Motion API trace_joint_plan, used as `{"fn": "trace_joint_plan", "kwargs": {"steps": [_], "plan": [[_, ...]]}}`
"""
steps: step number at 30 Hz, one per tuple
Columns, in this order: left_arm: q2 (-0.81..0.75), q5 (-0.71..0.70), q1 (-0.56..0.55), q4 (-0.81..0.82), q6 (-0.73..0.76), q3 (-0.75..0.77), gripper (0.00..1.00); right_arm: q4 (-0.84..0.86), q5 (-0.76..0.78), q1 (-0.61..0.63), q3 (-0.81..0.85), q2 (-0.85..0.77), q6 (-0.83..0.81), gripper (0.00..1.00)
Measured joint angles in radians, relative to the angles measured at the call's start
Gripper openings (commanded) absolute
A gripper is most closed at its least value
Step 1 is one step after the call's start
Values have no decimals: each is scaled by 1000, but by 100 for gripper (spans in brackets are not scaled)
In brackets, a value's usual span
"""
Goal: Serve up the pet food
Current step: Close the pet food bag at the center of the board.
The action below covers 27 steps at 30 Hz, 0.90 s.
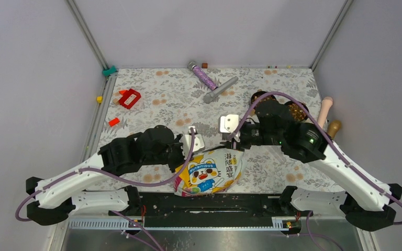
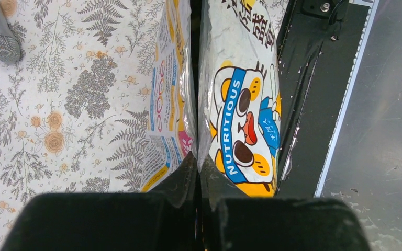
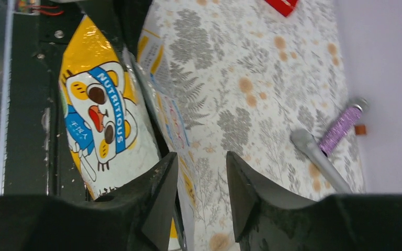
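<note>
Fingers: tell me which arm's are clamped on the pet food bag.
The left arm's fingers are shut on the bag; the right arm's fingers stand apart.

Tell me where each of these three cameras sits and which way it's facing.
Top external: above and behind both arms, looking down on them, the floral table and pet food bag.
Left wrist: on the left arm, looking past the left pincer, shut on the bag's edge.
Right wrist: on the right arm, looking past the open right pincer at bag and table.
Shared: both wrist views show the bag's cartoon face.
</note>
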Motion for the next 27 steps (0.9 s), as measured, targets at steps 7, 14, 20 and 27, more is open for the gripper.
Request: {"fn": "trace_joint_plan", "kwargs": {"steps": [7,14,20,27], "plan": [[-38,6,-3,10,0,-30,0,-39,-133,4,12,106,-126,59],[-56,11,-3,19,-2,-45,0,-35,-180,15,8,105,-170,61],[-56,15,-3,20,-8,-46,0,-39,-181,26,8,105,-178,64],[-57,23,4,23,-10,-47,0,-40,-166,61,8,133,-177,63]]}}
